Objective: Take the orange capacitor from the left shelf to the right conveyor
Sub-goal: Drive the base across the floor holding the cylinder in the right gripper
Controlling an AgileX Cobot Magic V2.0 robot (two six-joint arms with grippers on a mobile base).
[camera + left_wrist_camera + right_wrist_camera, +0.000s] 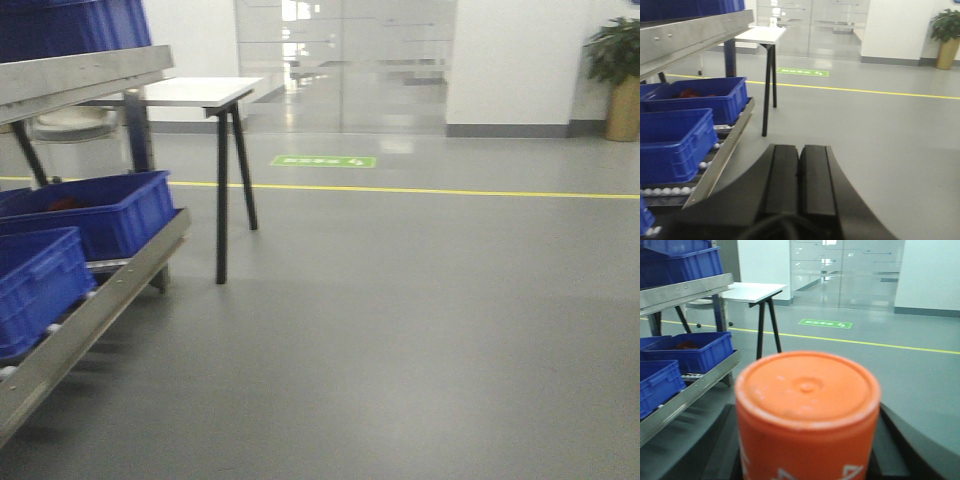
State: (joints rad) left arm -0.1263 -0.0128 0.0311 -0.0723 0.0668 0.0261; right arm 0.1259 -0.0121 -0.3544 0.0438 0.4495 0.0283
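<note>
Capacitor [807,415] is showing solid orange, white markings low on its side. Bins [95,210] are reading deep blue. Floor [420,330] is appearing grey, yellow line [450,191] and green sign [323,161] marking it.

The orange capacitor [807,410] stands upright, flat top faintly dimpled at centre (white marks low on its side); the brushed-steel left shelf [685,291] lies off to its left.

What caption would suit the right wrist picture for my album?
Orange capacitor gripped in the right claw, with blue bins on the steel shelf at left and a white table behind.
</note>
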